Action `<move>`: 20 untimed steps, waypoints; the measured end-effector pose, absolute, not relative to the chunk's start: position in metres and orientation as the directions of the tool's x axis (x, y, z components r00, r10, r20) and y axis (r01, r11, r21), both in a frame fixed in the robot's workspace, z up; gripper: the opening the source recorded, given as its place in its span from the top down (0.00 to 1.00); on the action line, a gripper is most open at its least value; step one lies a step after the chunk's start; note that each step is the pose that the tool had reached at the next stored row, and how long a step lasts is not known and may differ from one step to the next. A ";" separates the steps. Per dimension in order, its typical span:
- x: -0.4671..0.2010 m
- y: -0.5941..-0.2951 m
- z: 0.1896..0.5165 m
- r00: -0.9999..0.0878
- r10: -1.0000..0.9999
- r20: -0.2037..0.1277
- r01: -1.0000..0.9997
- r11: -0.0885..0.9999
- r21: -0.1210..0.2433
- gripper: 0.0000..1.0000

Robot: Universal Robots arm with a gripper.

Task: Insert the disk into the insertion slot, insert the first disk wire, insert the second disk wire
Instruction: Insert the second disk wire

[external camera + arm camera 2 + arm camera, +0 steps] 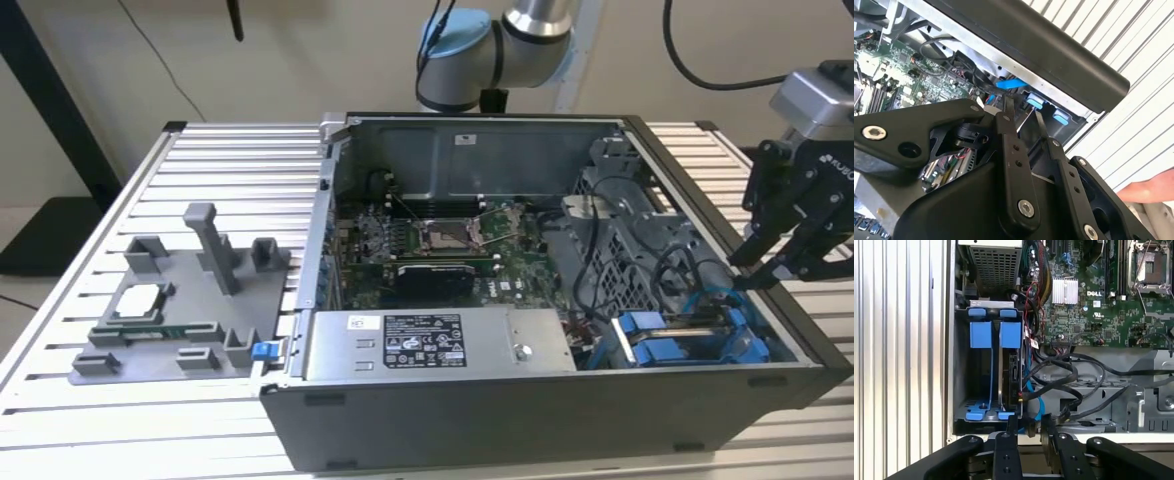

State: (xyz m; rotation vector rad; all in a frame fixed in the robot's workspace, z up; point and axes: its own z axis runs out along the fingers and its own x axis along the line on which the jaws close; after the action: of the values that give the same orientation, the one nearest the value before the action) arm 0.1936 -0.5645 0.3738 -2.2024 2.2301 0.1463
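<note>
Disk [1011,370] already slotted in, at 4 o'clock of the case [534,420] in the exterior view. Gripper [763,278] at 3 o'clock, by the blue wire [1033,405]; it's open and empty. We judge first-wire step; needs plug-to-port alignment.

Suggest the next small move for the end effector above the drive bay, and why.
Probably lower the end effector slightly and close on the blue wire. In the first wrist view the disk already sits edge-on in the drive bay, the fingers stand apart, and the wire lies roughly in line with the gap, ungripped.
</note>
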 end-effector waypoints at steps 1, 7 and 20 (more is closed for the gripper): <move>0.194 -0.564 0.374 -0.015 -0.998 -0.068 -0.998 0.010 0.064 0.00; 0.196 -0.565 0.373 -0.015 -0.998 -0.068 -0.998 0.010 0.064 0.00; 0.205 -0.564 0.363 -0.016 -0.998 -0.067 -0.995 0.009 0.103 1.00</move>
State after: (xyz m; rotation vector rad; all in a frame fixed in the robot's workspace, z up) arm 0.2047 -0.5645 0.3632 -2.2208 2.2482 0.1909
